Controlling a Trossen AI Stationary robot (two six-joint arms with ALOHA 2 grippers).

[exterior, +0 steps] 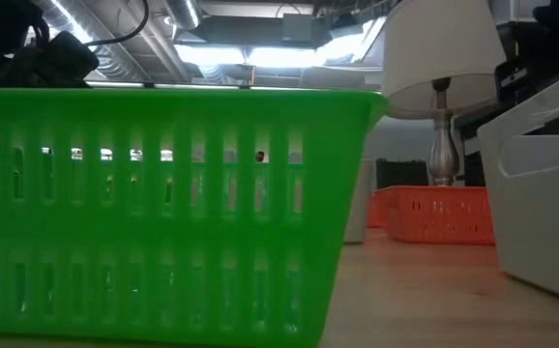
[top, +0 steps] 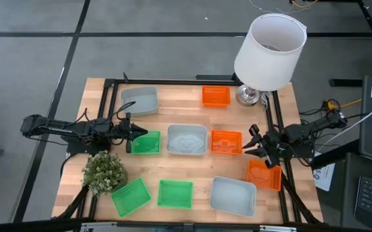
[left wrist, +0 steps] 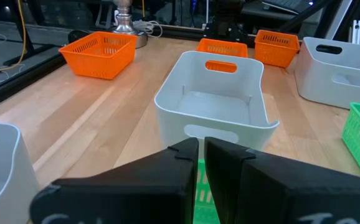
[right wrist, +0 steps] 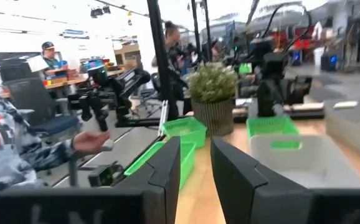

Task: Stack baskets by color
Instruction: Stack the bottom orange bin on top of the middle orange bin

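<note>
Nine small baskets rest bottom-down on the wooden table (top: pixel 109 90). A grey basket (top: pixel 139 100) and an orange one (top: pixel 215 96) sit at the far side. A green (top: pixel 146 143), a grey (top: pixel 187 139) and an orange basket (top: pixel 226 142) form the middle row. Another orange basket (top: pixel 264 174) lies at the right. Two green baskets (top: pixel 130 196) (top: pixel 175 194) and a grey one (top: pixel 233 195) line the near edge. My left gripper (top: pixel 132 134) hovers shut at the middle green basket's left rim. My right gripper (top: pixel 253 143) stands open just right of the middle orange basket, with nothing between its fingers.
A white lamp (top: pixel 269 51) stands at the far right corner and a small bushy plant (top: pixel 103 171) at the near left. A black frame (top: pixel 173 82) runs round the table. In the right wrist view a person (right wrist: pixel 5 149) sits beyond the table.
</note>
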